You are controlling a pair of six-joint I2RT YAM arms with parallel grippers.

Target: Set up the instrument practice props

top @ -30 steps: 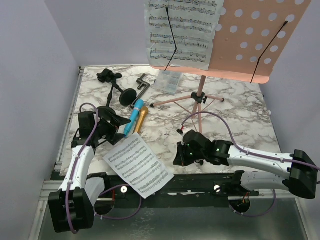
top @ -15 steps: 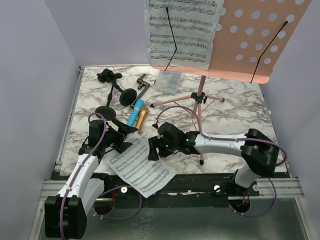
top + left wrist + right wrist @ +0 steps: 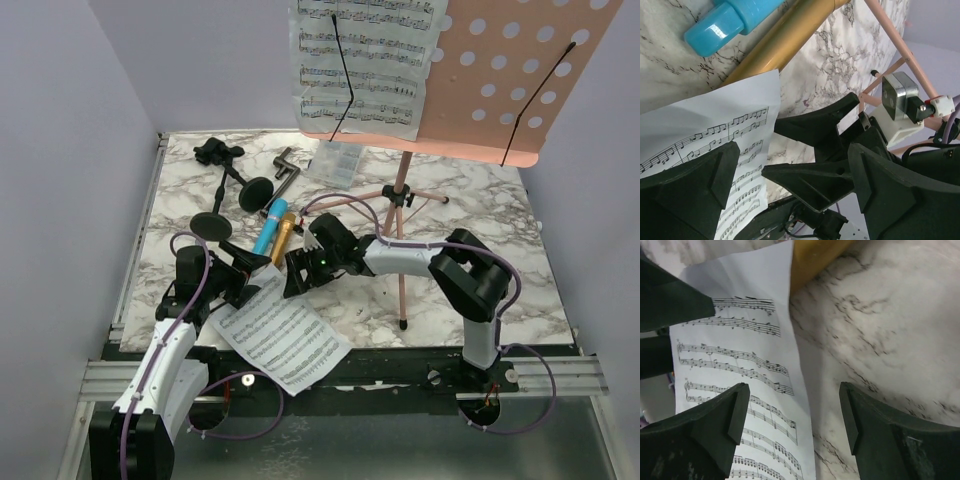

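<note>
Right wrist view has the right tool spread wide, with nothing between its fingers but the long edge of the loose music page, which lies flat on the marble tabletop. Left wrist view shows the left tool just as wide and empty, one finger over that page. The right tool's two fingers poke straight into its gap, so the nearest danger is the two tools knocking together if either closes or advances. Next comes the page itself. Thin and flat, it gives a finger little to get under, and a scraping pinch would likely crease it or push it along. In the top external view its near end hangs past the tabletop's front edge, so a shove that way could send it off. Its far corner lies against the gold microphone, just beside the blue microphone; both are round and apt to roll if nudged. Further out, the right arm reaches across by the front leg of the pink music rack, with its cable looping near the pole. A wide swing could snag and tip the rack, which carries another page.
</note>
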